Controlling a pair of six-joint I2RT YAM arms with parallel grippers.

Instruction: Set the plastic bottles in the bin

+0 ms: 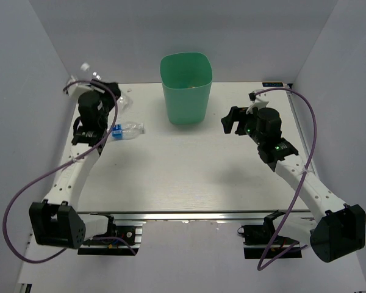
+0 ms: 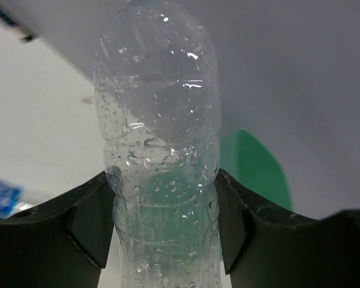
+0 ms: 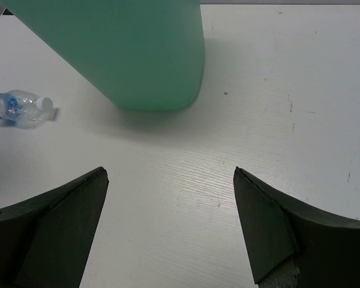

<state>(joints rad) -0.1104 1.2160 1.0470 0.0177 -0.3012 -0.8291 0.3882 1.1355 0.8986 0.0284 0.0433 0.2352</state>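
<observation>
Overhead and wrist views, transport step of the first bottle. With the table [image 1: 189, 177] read as a dial from above, the bin [image 1: 186, 88] stands upright at 12 o'clock near the far edge. The left gripper [image 1: 100, 85] is at about 10 o'clock. In its wrist view the left gripper [image 2: 162, 210] pinches a clear bottle [image 2: 159, 138], wet inside, across its waist, with both fingers [image 2: 87, 222] pressed against the ribbed wall. From above, the clear bottle [image 1: 88, 71] projects past the far-left corner and appears to be lifted off the surface. A blue-labelled bottle [image 1: 127, 130] lies on its side at 9 o'clock, well apart from the bin's foot, and the clear item [image 1: 125, 101] beside the left wrist is the other end of the held bottle. The right gripper [image 1: 232, 120], at 2 o'clock, is spread wide and holds nothing; its wrist view shows the right gripper [image 3: 168, 204] above bare table, with the bin [image 3: 126, 54] ahead at 11 o'clock and the blue-labelled bottle [image 3: 21, 107] at 10 o'clock. Judged step: grasp made, carry not yet done. The next move calls for raising the bottle above the rim, swinging it toward 12 o'clock until it is over the opening, and only then parting the fingers.
</observation>
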